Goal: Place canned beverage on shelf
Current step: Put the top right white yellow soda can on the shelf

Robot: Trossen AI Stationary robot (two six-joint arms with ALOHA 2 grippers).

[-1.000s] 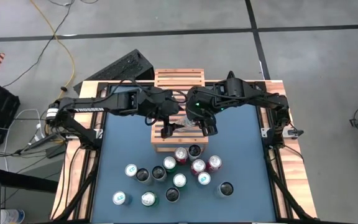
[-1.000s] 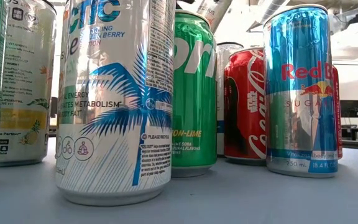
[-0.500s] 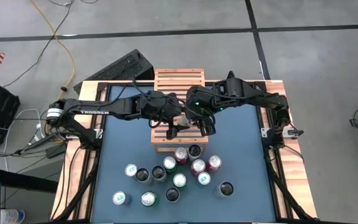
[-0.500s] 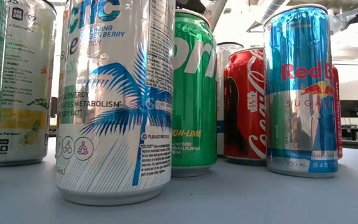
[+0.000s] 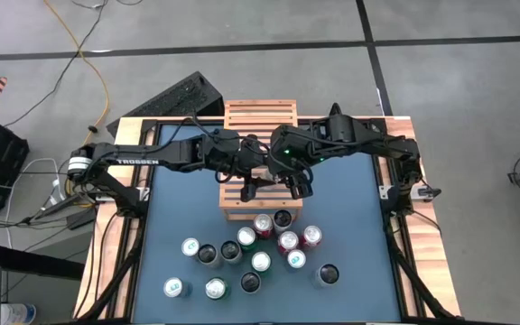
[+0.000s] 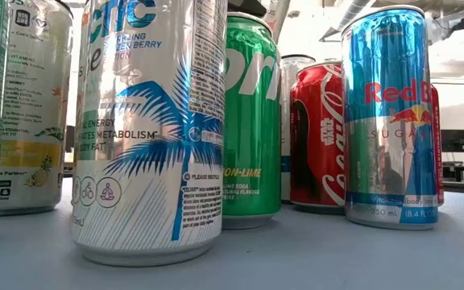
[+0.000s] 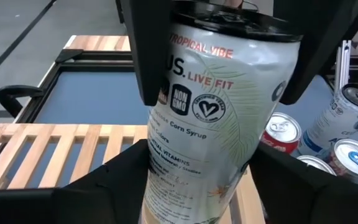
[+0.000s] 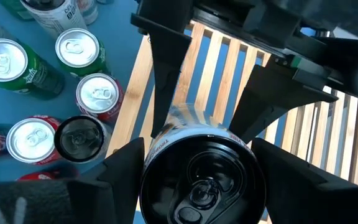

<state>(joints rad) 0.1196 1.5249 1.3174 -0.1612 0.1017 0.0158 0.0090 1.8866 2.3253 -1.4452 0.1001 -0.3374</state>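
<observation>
We see a white black-topped can (image 7: 210,124) held above the slatted wooden shelf (image 5: 258,122) at mid-bench: the right jaws (image 8: 197,162) grasp its top end, while the left jaws (image 7: 197,180) flank its lower body, and we cannot tell whether they grip.

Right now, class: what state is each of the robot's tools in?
Left tool: closed on the white can, above the shelf.
Right tool: closed on the same can, at its top end.
</observation>
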